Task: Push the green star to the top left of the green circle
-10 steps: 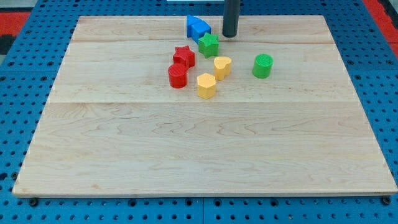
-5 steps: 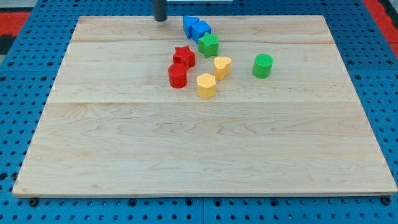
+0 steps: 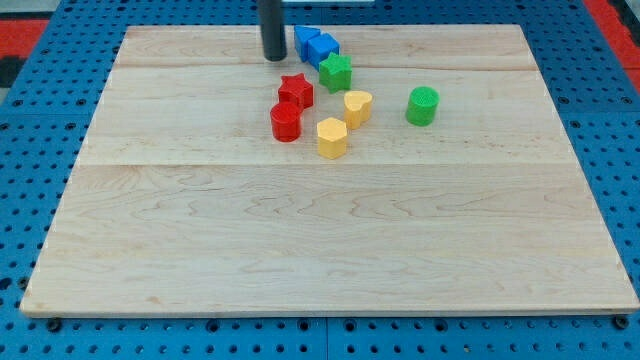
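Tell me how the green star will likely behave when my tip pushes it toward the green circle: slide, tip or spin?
The green star is squat and flat-based, so it will probably slide, not tip. Its points may make it rotate under an off-centre push. The blue blocks touch or nearly touch it, and my tip sits to their left, so they could get dragged along.

Pale wooden board [image 3: 330, 250] on a blue pegboard surface [image 3: 30, 200], red patches at the top corners.
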Robot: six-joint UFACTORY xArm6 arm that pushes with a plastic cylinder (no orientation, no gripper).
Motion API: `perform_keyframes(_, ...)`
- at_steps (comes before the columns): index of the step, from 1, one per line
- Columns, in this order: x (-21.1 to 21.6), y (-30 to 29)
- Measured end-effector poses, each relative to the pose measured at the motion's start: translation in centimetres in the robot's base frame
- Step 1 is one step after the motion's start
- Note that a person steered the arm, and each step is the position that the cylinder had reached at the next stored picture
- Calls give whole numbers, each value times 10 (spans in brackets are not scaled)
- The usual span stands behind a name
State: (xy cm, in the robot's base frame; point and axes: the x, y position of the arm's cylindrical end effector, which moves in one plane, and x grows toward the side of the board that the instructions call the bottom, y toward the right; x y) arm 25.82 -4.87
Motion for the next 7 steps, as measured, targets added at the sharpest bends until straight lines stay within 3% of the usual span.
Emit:
perform_keyframes(3,25,78)
perform_keyframes(7,20,123)
